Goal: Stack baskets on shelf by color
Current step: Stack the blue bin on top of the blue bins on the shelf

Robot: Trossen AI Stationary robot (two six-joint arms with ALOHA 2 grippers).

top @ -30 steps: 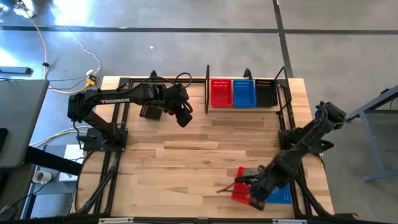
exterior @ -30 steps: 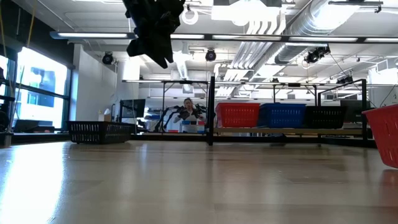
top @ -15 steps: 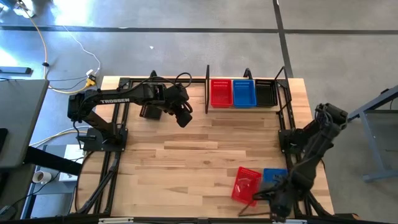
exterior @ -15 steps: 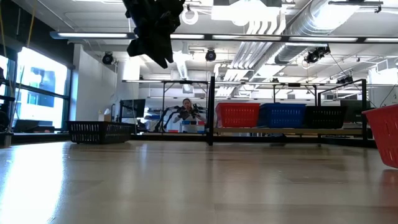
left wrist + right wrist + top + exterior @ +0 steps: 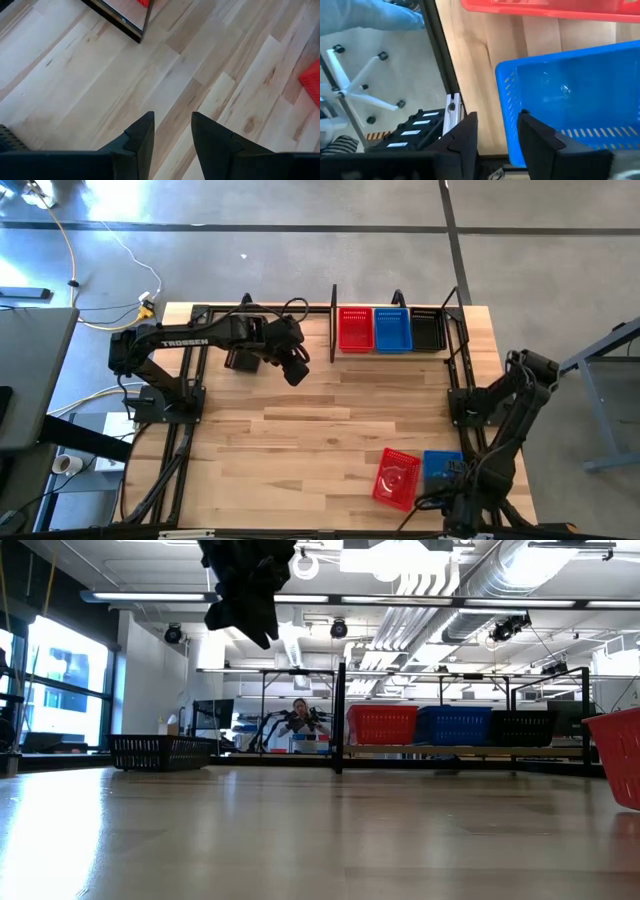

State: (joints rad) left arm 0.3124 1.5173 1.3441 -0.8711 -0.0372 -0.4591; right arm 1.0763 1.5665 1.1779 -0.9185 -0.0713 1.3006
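Your shelf [image 5: 400,308] at surface [image 5: 300,420] far edge holds three baskets side by side: red basket [image 5: 354,329], blue basket [image 5: 392,329], black basket [image 5: 428,330]. Loose red basket [image 5: 396,478] and loose blue basket [image 5: 441,470] lie at near right. Your right claw [image 5: 496,135] released, straddling blue wall. Left claw [image 5: 171,131] released, raised above bare wood. Basket contents: none visible.

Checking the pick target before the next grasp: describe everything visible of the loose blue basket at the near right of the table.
The blue basket is a small shallow rectangular plastic tray with slotted mesh walls, upright, open side up and empty. It lies flat on the wood table near its front right corner, beside the tilted red basket; contact between the two is unclear. The right gripper hangs open at its near rim, one finger over the inside, not gripping it.
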